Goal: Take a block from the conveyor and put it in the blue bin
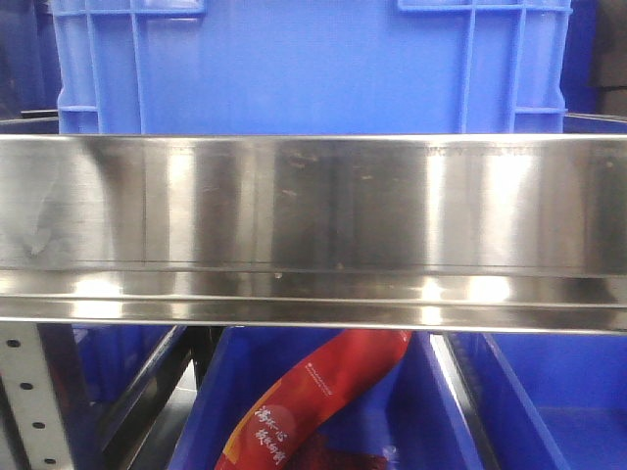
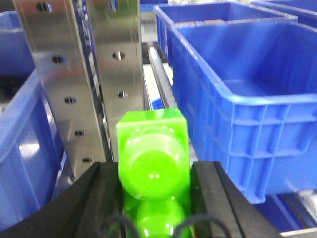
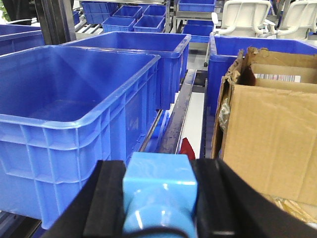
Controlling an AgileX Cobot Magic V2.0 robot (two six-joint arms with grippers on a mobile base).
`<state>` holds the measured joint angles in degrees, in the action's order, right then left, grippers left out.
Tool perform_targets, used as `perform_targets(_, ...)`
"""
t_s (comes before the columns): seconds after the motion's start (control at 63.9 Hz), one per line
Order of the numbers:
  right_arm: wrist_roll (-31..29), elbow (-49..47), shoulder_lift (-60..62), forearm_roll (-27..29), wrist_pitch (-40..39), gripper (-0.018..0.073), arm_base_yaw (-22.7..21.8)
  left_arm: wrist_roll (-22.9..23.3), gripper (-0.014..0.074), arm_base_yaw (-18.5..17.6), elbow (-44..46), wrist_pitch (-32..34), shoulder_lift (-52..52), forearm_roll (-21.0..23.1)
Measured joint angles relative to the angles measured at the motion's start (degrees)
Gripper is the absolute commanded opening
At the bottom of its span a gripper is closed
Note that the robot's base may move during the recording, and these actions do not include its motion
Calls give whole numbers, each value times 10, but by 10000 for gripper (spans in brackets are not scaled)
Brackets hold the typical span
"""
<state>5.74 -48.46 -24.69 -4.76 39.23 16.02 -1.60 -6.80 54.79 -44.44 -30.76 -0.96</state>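
Observation:
My left gripper (image 2: pixel 154 186) is shut on a bright green studded block (image 2: pixel 152 153), held between its black fingers (image 2: pixel 106 196). An empty blue bin (image 2: pixel 237 84) stands just to its right, a little further on. My right gripper (image 3: pixel 159 196) is shut on a light blue block (image 3: pixel 159 191). An empty blue bin (image 3: pixel 64 114) stands to its left, ahead. The conveyor is out of view in every frame.
A perforated steel rack upright (image 2: pixel 64 79) stands left of the green block. A torn cardboard box (image 3: pixel 270 129) is at the right of the right wrist view. The front view shows a steel shelf rail (image 1: pixel 313 225), a blue bin (image 1: pixel 313 69) above and a red packet (image 1: pixel 313 401) below.

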Motion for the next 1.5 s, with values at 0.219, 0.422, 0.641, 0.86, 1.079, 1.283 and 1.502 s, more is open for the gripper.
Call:
perform_targets(0.219,-2,-20,-12,7,1,-163,0,0,-111,-44,6,23,-7,0)
perform_targets(0.422,-34,-123,-110,23,-1,-163,47,-9,-111,-143,90,30,-106,-14)
perform_targets(0.641,-39,-255,-273,25,-3,-163,121,-12,-111,-190,242,30,-261,-9)
perform_targets(0.86,-40,-337,-422,29,-6,-163,168,-13,-111,-201,337,29,-418,24)
perform_targets(1.079,-40,-348,-506,37,-7,-121,173,-13,-27,-201,347,29,-500,28)
perform_targets(1.283,-40,-348,-533,37,-7,236,173,-13,344,-201,347,29,-533,43)
perform_targets(1.502,-42,-350,-533,37,-12,538,173,-13,585,-201,347,30,-533,51)
